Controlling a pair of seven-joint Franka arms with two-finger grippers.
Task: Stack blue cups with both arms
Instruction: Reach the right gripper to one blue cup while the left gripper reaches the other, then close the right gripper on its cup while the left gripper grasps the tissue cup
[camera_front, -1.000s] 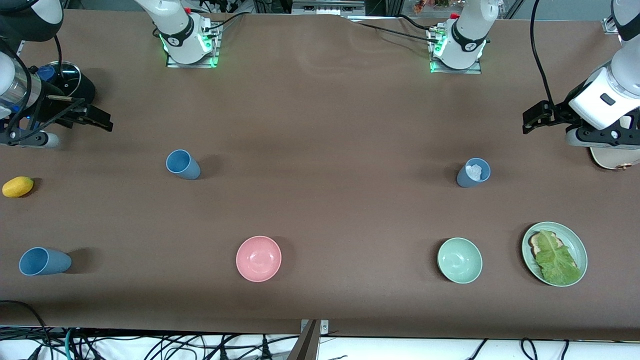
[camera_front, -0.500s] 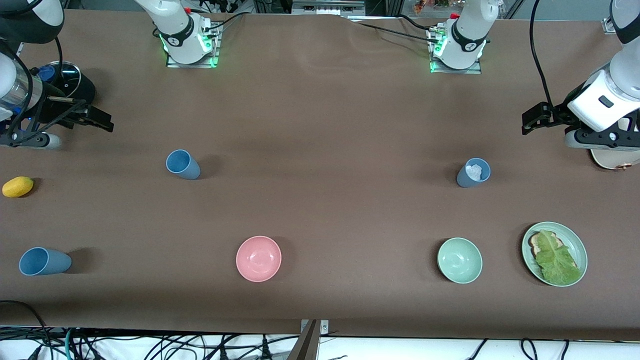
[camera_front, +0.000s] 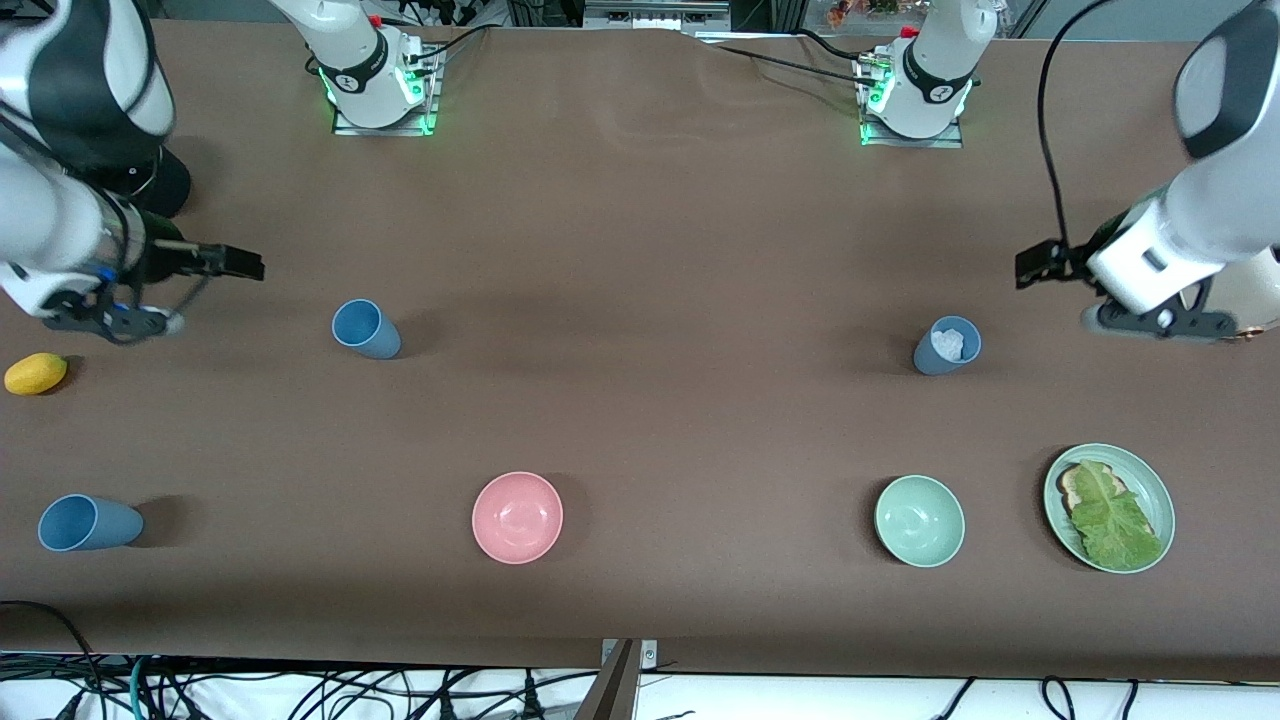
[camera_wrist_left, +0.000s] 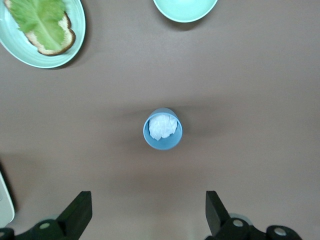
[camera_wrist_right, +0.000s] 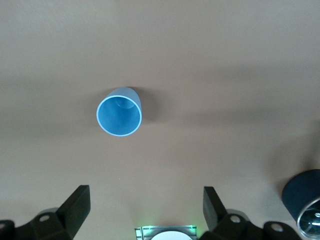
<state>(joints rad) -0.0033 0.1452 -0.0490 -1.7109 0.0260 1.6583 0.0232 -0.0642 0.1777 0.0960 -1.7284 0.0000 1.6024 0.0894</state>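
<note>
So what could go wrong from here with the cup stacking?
The blue cup with crumpled white stuff inside, under the open left gripper, may not nest cleanly until emptied. The third blue cup sits near the table's end, an awkward reach. The open right gripper is over the empty blue cup; an off-centre grasp could tip it.

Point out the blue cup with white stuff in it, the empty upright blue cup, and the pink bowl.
blue cup with white stuff (camera_front: 946, 346), front view, rim.
empty blue cup (camera_wrist_right: 119, 116), right wrist view, inside.
pink bowl (camera_front: 517, 517), front view, inside.

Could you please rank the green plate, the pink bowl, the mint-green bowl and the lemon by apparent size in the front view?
1. green plate
2. pink bowl and mint-green bowl: nearly alike, so unranked
3. lemon
</note>
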